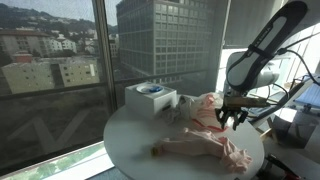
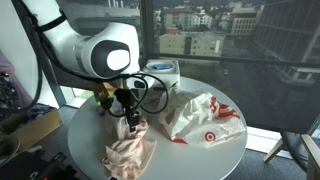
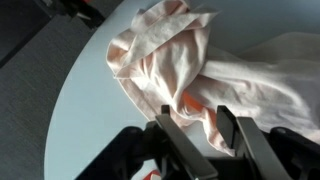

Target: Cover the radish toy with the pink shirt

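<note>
The pink shirt (image 1: 205, 148) (image 2: 130, 155) lies crumpled on the round white table (image 1: 130, 140) (image 2: 85, 130). My gripper (image 1: 232, 118) (image 2: 130, 122) points down just above one end of it. In the wrist view the shirt (image 3: 165, 55) covers the upper and right part of the frame, and the gripper (image 3: 195, 125) stands open with a loose fold of pink fabric in the gap between the fingers, not pinched. A small orange-red patch (image 3: 188, 100) shows under the folds; I cannot tell whether it is the radish toy, which is otherwise hidden.
A white plastic bag with red logos (image 1: 205, 108) (image 2: 200, 118) lies beside the shirt. A white square box with a blue object on top (image 1: 150, 97) (image 2: 162, 68) stands at the table's window side. Large windows are close behind the table.
</note>
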`<state>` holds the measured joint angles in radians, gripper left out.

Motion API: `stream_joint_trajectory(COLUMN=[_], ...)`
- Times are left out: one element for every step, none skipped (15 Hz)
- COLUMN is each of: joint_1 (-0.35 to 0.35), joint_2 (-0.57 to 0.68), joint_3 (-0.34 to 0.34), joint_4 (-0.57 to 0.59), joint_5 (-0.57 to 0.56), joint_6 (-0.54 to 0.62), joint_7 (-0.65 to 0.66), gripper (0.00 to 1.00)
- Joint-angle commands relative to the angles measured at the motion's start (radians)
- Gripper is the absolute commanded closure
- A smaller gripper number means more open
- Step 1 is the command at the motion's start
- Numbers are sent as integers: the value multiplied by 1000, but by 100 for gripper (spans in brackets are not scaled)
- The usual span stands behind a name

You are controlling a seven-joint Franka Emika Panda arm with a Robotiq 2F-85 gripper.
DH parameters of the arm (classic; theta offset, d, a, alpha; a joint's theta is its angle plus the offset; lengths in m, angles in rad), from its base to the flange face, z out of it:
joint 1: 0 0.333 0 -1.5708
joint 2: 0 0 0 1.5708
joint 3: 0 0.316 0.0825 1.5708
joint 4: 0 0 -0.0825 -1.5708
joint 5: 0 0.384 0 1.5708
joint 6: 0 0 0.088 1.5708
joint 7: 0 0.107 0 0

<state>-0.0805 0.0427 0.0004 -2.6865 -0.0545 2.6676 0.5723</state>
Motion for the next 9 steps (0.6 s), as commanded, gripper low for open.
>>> stream_joint_trajectory(joint_1=[53,68,84,102,118,134,149,162,174], joint_2=[34,31,31,31,33,40,50,73,85], joint_3=[-34,-21,-6,12,29,53,65,65,57], joint_4=[63,68,73,83,92,103,116,136,148], joint_5=[-205,-195,-171,-132,-92,-22,-1,-18,-59], joint_6=[22,41,64,75,79,80,79,78,79], joint_7=[130,119,98,81,61,21,9,19,43], gripper=[15,8,1,0,0,0,0,0,0])
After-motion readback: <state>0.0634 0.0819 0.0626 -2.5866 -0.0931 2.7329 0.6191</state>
